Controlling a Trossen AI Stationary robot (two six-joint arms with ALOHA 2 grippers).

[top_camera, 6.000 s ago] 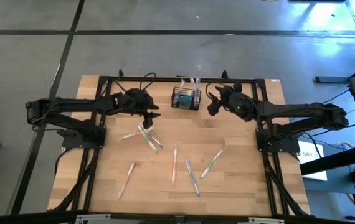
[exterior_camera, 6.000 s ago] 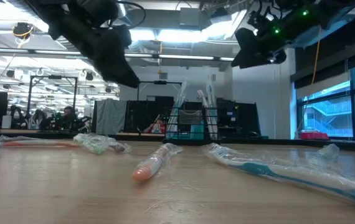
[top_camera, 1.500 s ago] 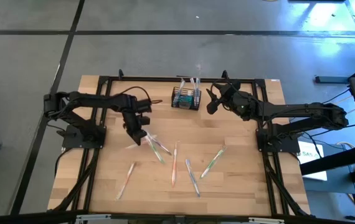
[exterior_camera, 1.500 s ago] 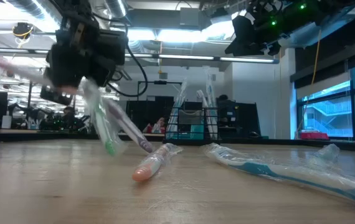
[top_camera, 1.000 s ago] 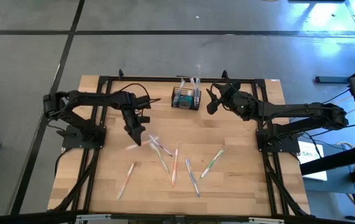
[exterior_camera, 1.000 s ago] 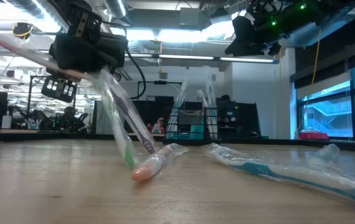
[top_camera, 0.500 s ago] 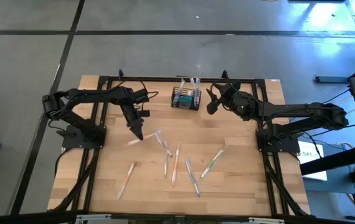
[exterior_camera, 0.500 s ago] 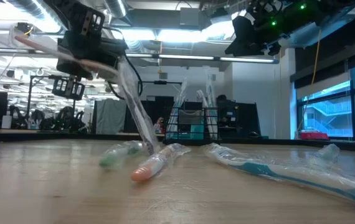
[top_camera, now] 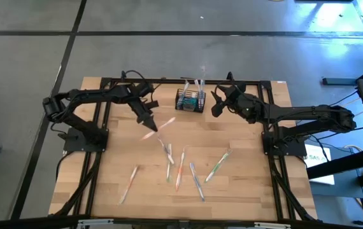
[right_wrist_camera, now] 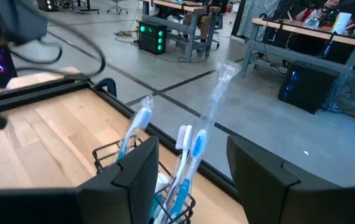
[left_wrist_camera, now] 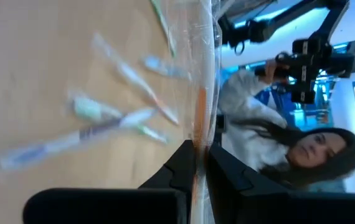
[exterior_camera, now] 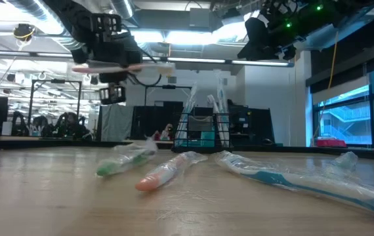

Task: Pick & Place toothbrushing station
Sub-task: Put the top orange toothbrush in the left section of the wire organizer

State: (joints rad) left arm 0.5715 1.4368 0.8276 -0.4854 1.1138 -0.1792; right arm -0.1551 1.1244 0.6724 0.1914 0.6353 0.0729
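Left pincer carries a wrapped toothbrush toward the caddy

Left pincer (top_camera: 148, 122), clamped on a pink wrapped toothbrush (top_camera: 153, 130) held level and clear of the surface (top_camera: 245, 184), probably to tip it in; the toothbrushing station (top_camera: 190, 100) sits at 12 o'clock by the far edge; right pincer (top_camera: 215, 107), at its 3 o'clock, hangs open and empty, leaving room between

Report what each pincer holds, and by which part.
Left pincer: shut on a wrapped orange toothbrush, gripped near mid-length. Right pincer: open, holding nothing.
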